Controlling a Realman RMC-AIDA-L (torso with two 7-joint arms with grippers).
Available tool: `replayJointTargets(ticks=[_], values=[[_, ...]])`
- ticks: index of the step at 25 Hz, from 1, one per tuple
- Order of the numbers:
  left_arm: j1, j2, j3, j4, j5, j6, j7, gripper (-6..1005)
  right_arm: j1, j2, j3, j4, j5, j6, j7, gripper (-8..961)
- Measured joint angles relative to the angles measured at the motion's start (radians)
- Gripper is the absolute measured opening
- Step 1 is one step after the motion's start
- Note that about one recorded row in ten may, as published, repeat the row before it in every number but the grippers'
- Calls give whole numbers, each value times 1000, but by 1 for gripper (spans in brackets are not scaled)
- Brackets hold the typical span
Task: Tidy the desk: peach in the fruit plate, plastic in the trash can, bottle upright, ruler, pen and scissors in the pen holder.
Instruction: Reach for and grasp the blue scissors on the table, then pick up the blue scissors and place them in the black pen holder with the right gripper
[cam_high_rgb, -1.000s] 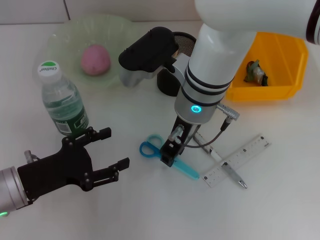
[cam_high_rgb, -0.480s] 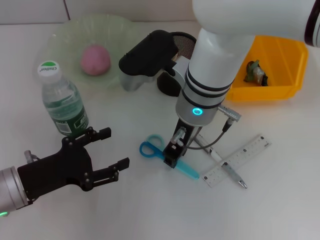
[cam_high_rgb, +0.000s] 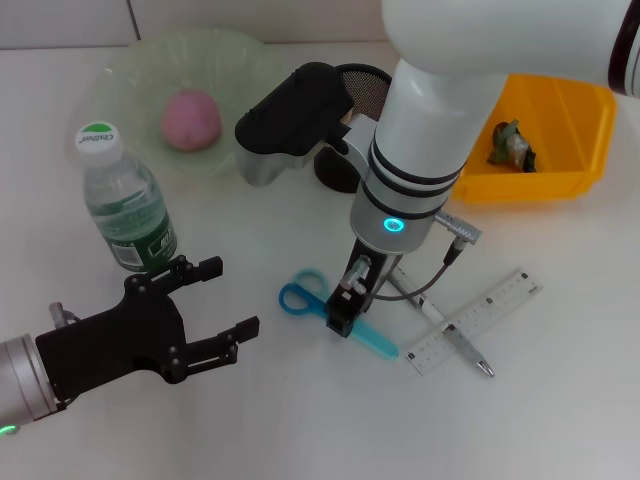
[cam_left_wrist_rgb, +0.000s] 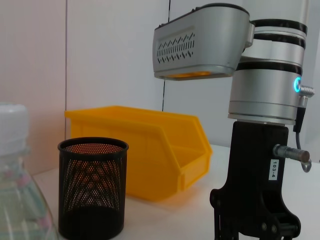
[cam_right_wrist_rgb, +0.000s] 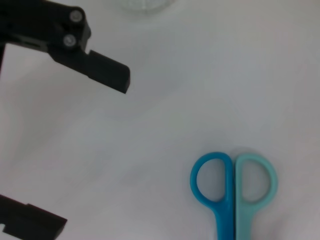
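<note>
- Right gripper (cam_high_rgb: 341, 318) hanging straight down over the scissors (cam_high_rgb: 335, 316), fingertips at the blades near the pivot; grip state impossible to tell.
- Left gripper (cam_high_rgb: 222, 305) hovering low with fingers spread wide, holding nothing, beside the upright bottle (cam_high_rgb: 122, 203).
- Showing in the right wrist and head views: both handle loops, dark blue and pale teal, lying flat and closed together.
- Showing only in the head view: ruler (cam_high_rgb: 476, 320) crossing pen (cam_high_rgb: 447, 331).

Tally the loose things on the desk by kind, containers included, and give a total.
Stationery: 3, scissors, pen, ruler
Containers: 3, fruit plate, pen holder, trash can
Bottle: 1
Peach: 1
Plastic scrap: 1
Total: 9
</note>
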Motion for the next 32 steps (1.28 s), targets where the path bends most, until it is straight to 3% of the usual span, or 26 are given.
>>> replayJointTargets(ticks=[20, 25, 32], values=[[-2, 0, 0, -1, 0, -2, 0, 832, 7, 0, -35, 4, 0, -4, 0, 325], [-4, 0, 0, -1, 0, -3, 0, 832, 9, 0, -41, 2, 0, -3, 0, 201], [-4, 0, 0, -1, 0, -3, 0, 832, 4, 0, -41, -10, -1, -5, 0, 201]])
